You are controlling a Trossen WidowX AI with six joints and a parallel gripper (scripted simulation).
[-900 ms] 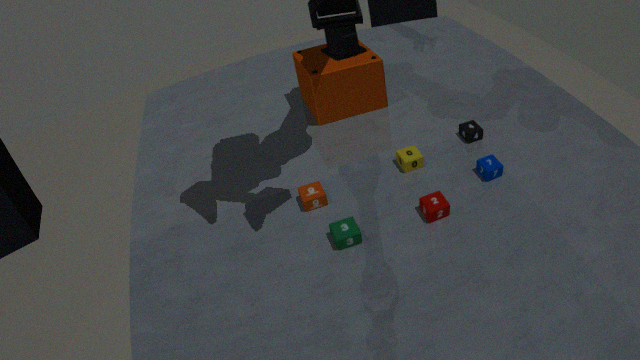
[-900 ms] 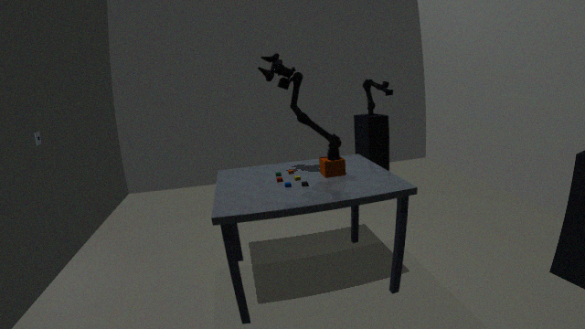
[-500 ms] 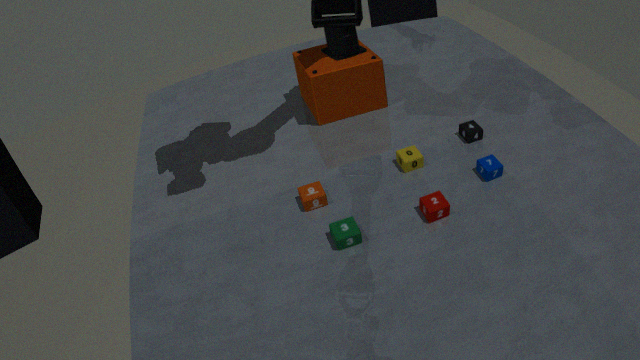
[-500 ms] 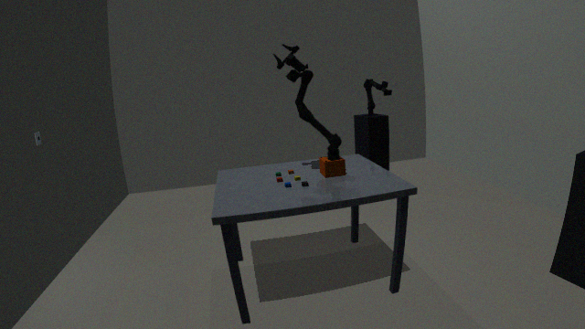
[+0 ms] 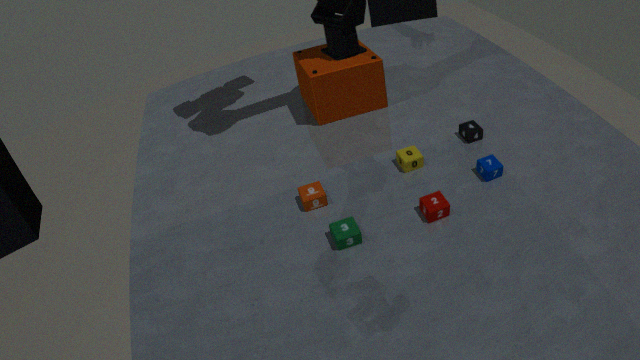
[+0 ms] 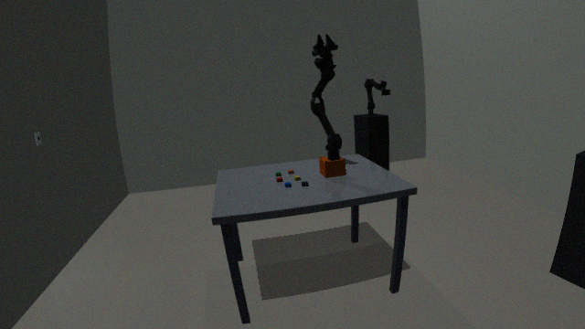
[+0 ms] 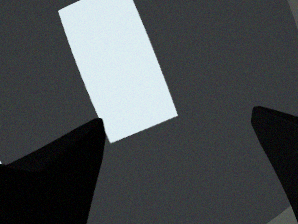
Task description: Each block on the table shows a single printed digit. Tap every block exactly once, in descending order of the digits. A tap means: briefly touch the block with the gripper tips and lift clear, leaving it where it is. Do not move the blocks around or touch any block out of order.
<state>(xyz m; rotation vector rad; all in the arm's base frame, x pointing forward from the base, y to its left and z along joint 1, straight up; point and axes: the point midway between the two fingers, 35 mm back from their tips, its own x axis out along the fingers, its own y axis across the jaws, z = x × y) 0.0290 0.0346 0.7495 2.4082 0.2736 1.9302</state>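
Observation:
Six small digit blocks lie on the grey table [image 5: 225,290] [image 6: 249,201]: an orange one [image 5: 312,195] [image 6: 291,171] with a digit I cannot read, green 3 [image 5: 345,233] [image 6: 278,174], red 2 [image 5: 434,206] [image 6: 279,179], yellow 0 [image 5: 409,159] [image 6: 297,177], blue 7 [image 5: 489,167] [image 6: 288,184], and a black one [image 5: 470,131] [image 6: 304,184] whose digit is unclear. The arm rises from its orange base [image 5: 345,87] [image 6: 332,167] and stretches almost straight up. My gripper [image 6: 324,41] [image 7: 181,120] points at the ceiling, far above all blocks, open and empty. The wrist view shows only the ceiling and a bright panel [image 7: 116,59].
A black pedestal [image 6: 371,137] with a second small arm stands behind the table. A dark box [image 5: 15,210] stands off the table's left side. Another dark object [image 6: 571,228] is at the room's right edge.

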